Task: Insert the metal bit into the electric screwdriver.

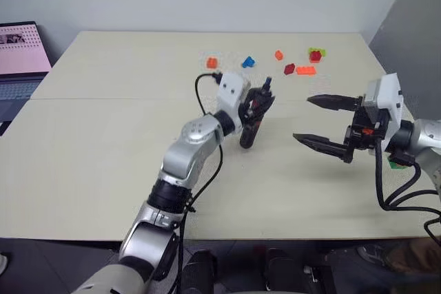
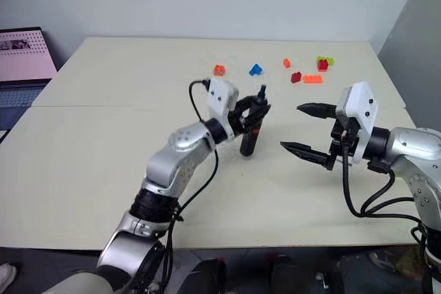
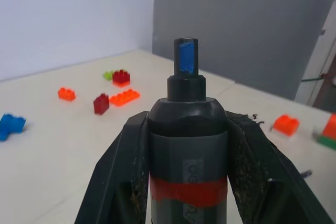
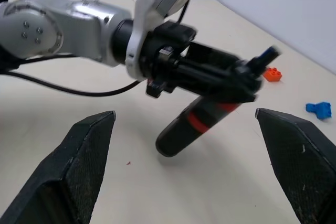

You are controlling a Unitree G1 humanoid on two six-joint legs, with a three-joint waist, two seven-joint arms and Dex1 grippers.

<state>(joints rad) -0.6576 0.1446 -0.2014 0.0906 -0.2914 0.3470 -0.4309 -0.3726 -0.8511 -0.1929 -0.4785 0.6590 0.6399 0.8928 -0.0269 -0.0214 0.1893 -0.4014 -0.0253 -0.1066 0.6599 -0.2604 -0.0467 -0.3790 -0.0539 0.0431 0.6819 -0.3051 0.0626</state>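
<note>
The left arm (image 1: pixel 186 149) is made of silver-grey metal segments with rounded joints, and black rings sit between them. Behind its jaws there is a white, box-shaped wrist housing (image 1: pixel 233 87). A thin black cable (image 1: pixel 201 91) leaves this housing and runs back along the arm in loose loops. The right arm (image 1: pixel 424 135) has the same silver-grey shell and a white housing (image 1: pixel 384 98) behind its jaws, with a small red-orange mark on the black mount. Several black cables (image 1: pixel 393 191) hang under it. The fingers (image 4: pixel 86 161) are black, pointed and finely textured.
</note>
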